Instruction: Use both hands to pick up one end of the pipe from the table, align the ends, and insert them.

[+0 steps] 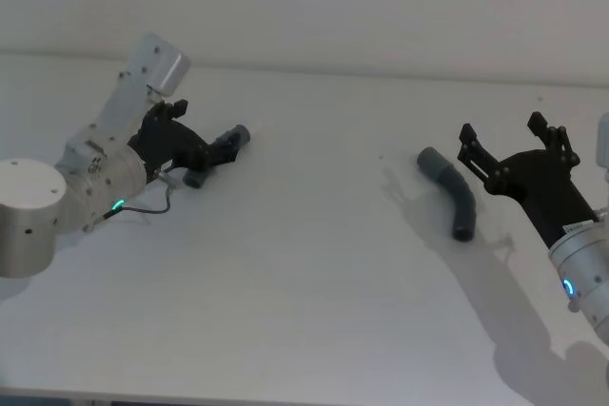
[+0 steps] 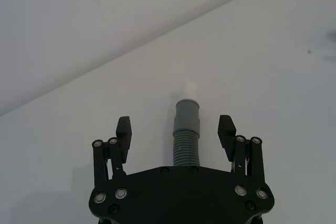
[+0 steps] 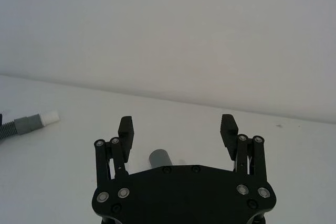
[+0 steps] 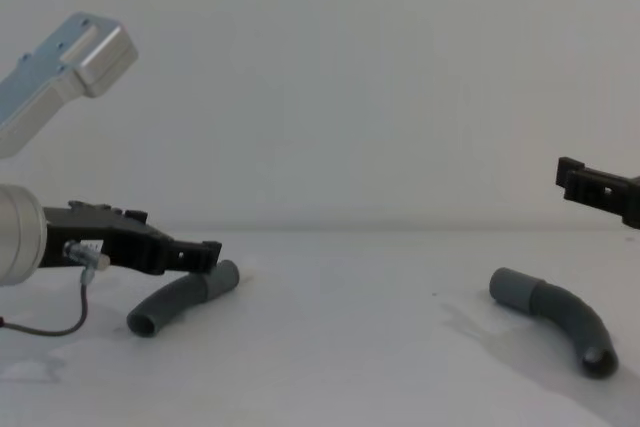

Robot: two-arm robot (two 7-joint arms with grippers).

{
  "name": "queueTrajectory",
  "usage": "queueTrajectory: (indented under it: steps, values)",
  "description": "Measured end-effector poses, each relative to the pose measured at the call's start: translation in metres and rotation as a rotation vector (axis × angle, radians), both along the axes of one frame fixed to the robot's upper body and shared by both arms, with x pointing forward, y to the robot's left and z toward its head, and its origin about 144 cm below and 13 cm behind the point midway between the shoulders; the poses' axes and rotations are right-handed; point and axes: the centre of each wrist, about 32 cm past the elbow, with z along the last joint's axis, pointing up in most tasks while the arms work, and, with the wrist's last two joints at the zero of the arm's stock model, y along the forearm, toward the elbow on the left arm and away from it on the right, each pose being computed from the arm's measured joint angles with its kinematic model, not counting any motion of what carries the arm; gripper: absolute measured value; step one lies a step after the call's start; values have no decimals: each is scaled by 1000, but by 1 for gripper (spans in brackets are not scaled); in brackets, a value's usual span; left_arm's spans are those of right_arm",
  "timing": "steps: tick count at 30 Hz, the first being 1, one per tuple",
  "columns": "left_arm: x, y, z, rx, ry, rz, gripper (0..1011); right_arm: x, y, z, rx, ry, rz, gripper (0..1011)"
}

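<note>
Down low at the robot's left, close over the bench [image 1: 304,282]: the left gripper [image 1: 225,146]. Straddles the straight pipe piece [image 1: 237,133] with jaws spread wide, one finger on each side where the grey cuff [image 2: 187,115] meets the ribs. Leaves a clear gap both ways in the left wrist view, so grips nothing. Aims along the piece, with its white tip [image 2: 189,88] out past the fingertips. Over at the right, raised above the bench: the right gripper [image 1: 502,132]. Hangs with jaws just as wide, empty, touching nothing. Sits near the curved pipe piece [image 1: 457,199], flat on the bench, with one plain end [image 3: 159,158] just under the spread fingers. Both pieces on the bench, well apart.
</note>
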Motion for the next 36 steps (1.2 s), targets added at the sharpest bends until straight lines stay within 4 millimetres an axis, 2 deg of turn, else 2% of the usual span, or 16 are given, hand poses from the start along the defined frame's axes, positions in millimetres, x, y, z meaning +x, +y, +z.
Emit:
queueTrajectory:
  steps: [21,36]
  values:
    - [24,6,-10,35,46,-82,1001,0,0,0,0,0,0,1004]
    - [32,5,-14,39,72,-96,1001,0,0,0,0,0,0,1004]
